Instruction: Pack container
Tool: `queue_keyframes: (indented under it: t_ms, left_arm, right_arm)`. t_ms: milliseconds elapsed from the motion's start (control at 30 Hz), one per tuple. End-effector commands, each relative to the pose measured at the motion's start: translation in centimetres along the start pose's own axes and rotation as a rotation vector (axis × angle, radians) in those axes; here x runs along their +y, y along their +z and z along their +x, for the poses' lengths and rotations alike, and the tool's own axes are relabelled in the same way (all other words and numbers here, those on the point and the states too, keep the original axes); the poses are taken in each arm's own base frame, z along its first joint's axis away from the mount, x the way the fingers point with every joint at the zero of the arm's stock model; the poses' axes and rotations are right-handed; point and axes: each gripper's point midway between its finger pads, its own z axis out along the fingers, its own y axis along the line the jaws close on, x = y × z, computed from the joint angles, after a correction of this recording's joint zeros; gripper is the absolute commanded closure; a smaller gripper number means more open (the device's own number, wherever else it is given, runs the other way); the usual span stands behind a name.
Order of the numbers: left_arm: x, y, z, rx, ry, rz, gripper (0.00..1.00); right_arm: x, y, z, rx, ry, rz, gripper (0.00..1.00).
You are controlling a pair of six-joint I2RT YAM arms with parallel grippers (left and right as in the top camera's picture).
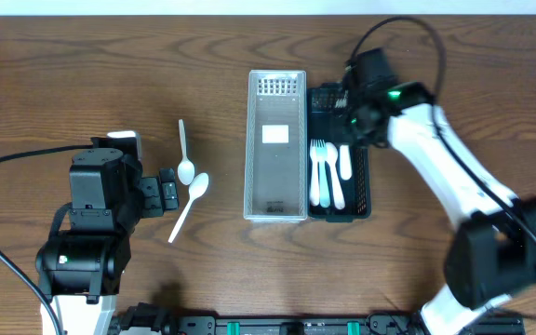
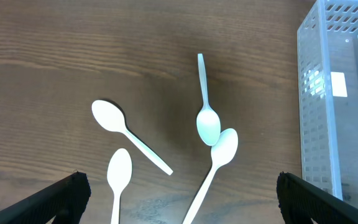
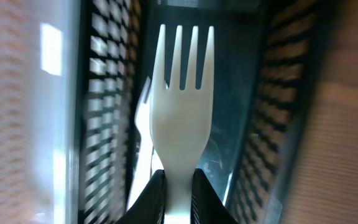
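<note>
My right gripper [image 3: 179, 186] is shut on a white plastic fork [image 3: 180, 99] and holds it over the black basket [image 3: 278, 106], tines pointing away. In the overhead view the right gripper [image 1: 356, 110] is above the far end of the black basket [image 1: 366, 186], which holds several white forks [image 1: 326, 172]. An empty clear basket [image 1: 254, 149] stands beside it on the left. White spoons [image 2: 209, 121] [image 2: 221, 152] [image 2: 114, 118] [image 2: 119, 174] lie on the table. My left gripper [image 2: 179, 205] is open above them, fingers apart at the view's lower corners.
The clear basket's perforated wall [image 2: 347, 112] rises at the right of the left wrist view. Two of the spoons [image 1: 186, 167] show in the overhead view left of the clear basket. The left arm's body [image 1: 100, 223] covers the others.
</note>
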Motion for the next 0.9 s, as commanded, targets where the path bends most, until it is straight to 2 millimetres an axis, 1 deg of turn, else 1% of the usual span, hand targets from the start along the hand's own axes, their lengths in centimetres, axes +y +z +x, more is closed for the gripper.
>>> queue_keyframes:
  t_ms: [0,67,167,267,333,400,467,533,600,633,700,733,800,833,867]
  left_arm:
    - [0.1,-0.4,-0.5,-0.014,-0.013,-0.005,0.02]
    - [0.2,-0.4,-0.5,-0.014,-0.013,-0.006,0.02]
    - [0.1,-0.4,-0.5,-0.015,-0.017,-0.005,0.02]
    - [0.2,-0.4,-0.5,-0.014,-0.017,-0.006,0.02]
    - [0.1,-0.4,-0.5,-0.015,-0.017,-0.005,0.02]
    - [0.0,-0.5,-0.3,-0.007,-0.015,0.006,0.02]
    - [-0.6,-0.9,0.1,0.006,0.018,0.043,0.02]
    - [-1.0,-1.3,0.4,0.021,0.060,0.065,0.02]
    - [-0.9,-1.8,0.5,0.038,0.083,0.064,0.02]
    - [-0.9,-2.1,0.5,0.048,0.100,0.064,0.02]
    - [-0.8,-2.6,0.4,0.066,0.130,0.064,0.02]
    - [-0.8,-2.6,0.4,0.075,0.138,0.064,0.02]
    - [-0.9,-2.4,0.3,0.091,0.142,0.064,0.02]
    - [-0.9,-2.1,0.4,0.102,0.142,0.064,0.02]
    - [-0.9,-1.8,0.5,0.115,0.143,0.064,0.02]
  right_arm:
    - [-0.1,2.5,1.2,0.060,-0.002,0.043,0.87]
    - [-0.1,3.2,1.4,0.074,-0.011,0.046,0.77]
    - [0.0,3.3,1.2,0.069,-0.059,0.039,0.67]
    - [0.3,2.5,0.5,0.044,-0.087,0.026,0.55]
    - [0.7,1.6,-0.3,0.014,-0.101,0.017,0.50]
    - [1.2,0.1,-1.4,-0.028,-0.113,0.006,0.48]
    - [1.7,-2.1,-2.8,-0.089,-0.121,-0.010,0.43]
    - [1.9,-4.8,-4.4,-0.161,-0.129,-0.024,0.39]
    - [1.6,-8.0,-5.9,-0.245,-0.120,-0.032,0.37]
    - [1.2,-9.8,-6.6,-0.291,-0.108,-0.033,0.35]
    - [-0.3,-13.0,-7.6,-0.371,-0.073,-0.032,0.34]
    - [-1.4,-14.6,-7.8,-0.407,-0.048,-0.026,0.32]
    - [-4.4,-17.4,-7.6,-0.457,0.027,0.002,0.30]
    - [-6.7,-18.6,-7.2,-0.469,0.088,0.037,0.29]
    - [-8.2,-19.2,-6.8,-0.470,0.129,0.063,0.27]
